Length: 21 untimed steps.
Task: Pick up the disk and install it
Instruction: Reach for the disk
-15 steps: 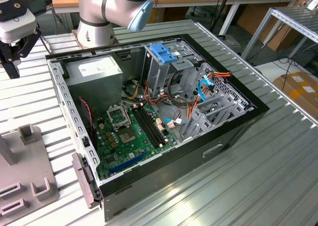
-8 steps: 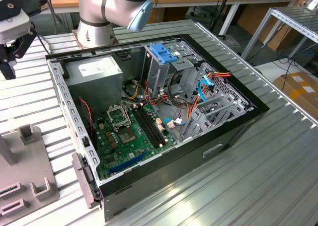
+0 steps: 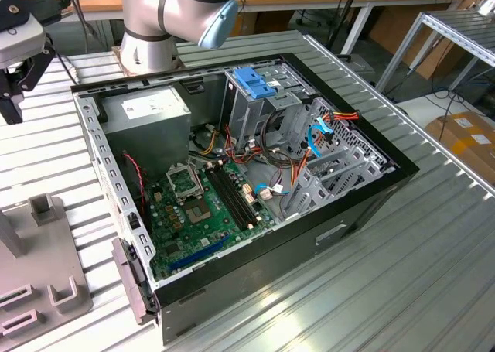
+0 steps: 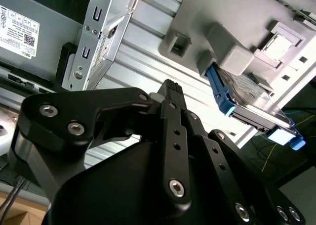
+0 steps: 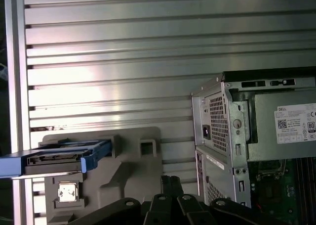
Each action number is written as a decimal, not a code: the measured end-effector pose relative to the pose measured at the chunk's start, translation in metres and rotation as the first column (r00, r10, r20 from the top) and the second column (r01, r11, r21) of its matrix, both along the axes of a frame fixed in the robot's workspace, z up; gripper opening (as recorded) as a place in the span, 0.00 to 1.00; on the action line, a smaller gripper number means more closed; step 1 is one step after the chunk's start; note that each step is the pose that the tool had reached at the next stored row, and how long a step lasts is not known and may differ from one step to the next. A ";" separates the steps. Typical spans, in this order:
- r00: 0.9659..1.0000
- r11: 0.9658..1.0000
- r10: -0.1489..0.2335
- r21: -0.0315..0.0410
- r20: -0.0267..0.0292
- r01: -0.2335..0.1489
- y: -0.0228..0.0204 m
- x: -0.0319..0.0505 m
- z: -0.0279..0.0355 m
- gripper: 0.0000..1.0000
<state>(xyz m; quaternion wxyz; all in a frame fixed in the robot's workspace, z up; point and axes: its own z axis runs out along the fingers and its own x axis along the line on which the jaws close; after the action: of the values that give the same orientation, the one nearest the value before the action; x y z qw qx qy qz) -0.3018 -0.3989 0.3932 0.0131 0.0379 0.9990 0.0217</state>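
Observation:
The disk [image 5: 59, 158] is a flat grey drive with light-blue rails, standing on edge in a slot of a grey plastic fixture [image 5: 133, 175] on the ribbed metal table. In the second wrist view the disk [image 4: 252, 94] sticks out from that fixture [image 4: 247, 17]. My gripper [image 5: 171, 180] is black and shut with nothing in it. It hangs apart from the disk, between the fixture and the corner of the open computer case [image 5: 217, 116]. Its closed fingertips [image 4: 170, 86] point at the bare table.
The open computer case [image 3: 371, 205] lies on the table with a motherboard [image 3: 201, 205], a grey power-supply box [image 3: 147, 112] and a metal drive cage topped by a blue bracket [image 3: 255, 81]. The grey fixture [image 3: 39, 275] sits at the exterior view's left. The arm's base [image 3: 155, 27] stands behind the case.

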 end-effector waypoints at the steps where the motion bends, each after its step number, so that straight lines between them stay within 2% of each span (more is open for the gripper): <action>1: 1.000 1.000 0.000 0.000 0.000 0.000 0.0000 -0.0006 0.0000 0.11; 9: 1.000 1.000 0.000 0.000 0.000 0.000 0.0000 -0.0034 0.0000 0.11; 21: 1.000 1.000 0.000 0.000 0.000 0.000 0.0000 -0.0119 0.0000 0.11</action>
<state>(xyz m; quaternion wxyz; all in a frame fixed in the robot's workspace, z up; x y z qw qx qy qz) -0.3137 -0.3989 0.3932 0.0131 0.0379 0.9990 0.0217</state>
